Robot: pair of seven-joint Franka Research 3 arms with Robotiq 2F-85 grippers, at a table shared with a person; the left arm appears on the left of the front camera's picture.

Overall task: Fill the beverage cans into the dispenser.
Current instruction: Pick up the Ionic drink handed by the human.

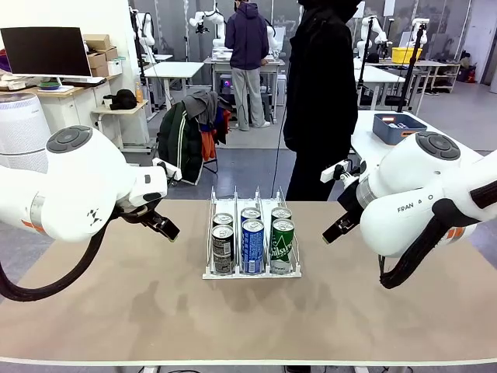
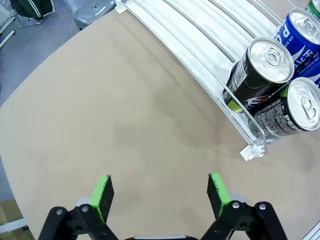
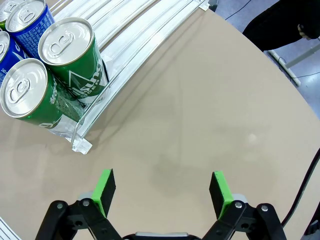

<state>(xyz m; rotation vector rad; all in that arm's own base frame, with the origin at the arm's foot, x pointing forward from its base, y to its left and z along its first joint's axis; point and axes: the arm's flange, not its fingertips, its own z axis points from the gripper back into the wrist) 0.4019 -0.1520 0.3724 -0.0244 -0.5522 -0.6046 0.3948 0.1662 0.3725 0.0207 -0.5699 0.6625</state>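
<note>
Front view: the dispenser [image 1: 233, 274] sits mid-table [image 1: 116, 303]. Six cans stand upright in it, two to a lane and crowded toward its front lip. The black cans [image 1: 223, 249] are in the left lane, the blue cans [image 1: 253, 246] in the middle and the green cans [image 1: 282, 245] in the right. The left end effector [image 1: 159, 224] hangs over the table at the dispenser's 9 o'clock, apart from it. The right end effector [image 1: 342, 225] hangs at its 3 o'clock, also apart. A person [image 1: 320, 93] stands at 12 o'clock, beyond the far edge.

Left wrist view: the left end effector [image 2: 160, 187] is spread wide, its green pads [image 2: 103, 195] holding nothing, over bare table. The dispenser [image 2: 200, 45] lies at 1 o'clock. The two black cans [image 2: 262, 67] stand at its near corner, with a blue can [image 2: 305, 35] just beyond them.

Right wrist view: the right end effector [image 3: 162, 189] is likewise spread and holds nothing, over bare table. The dispenser [image 3: 130, 30] lies at 11 o'clock. The two green cans [image 3: 70, 55] stand against its front lip, and the blue cans [image 3: 27, 20] stand in the next lane on the far side. The person's dark clothing [image 3: 285, 25] shows at 1 o'clock.
</note>
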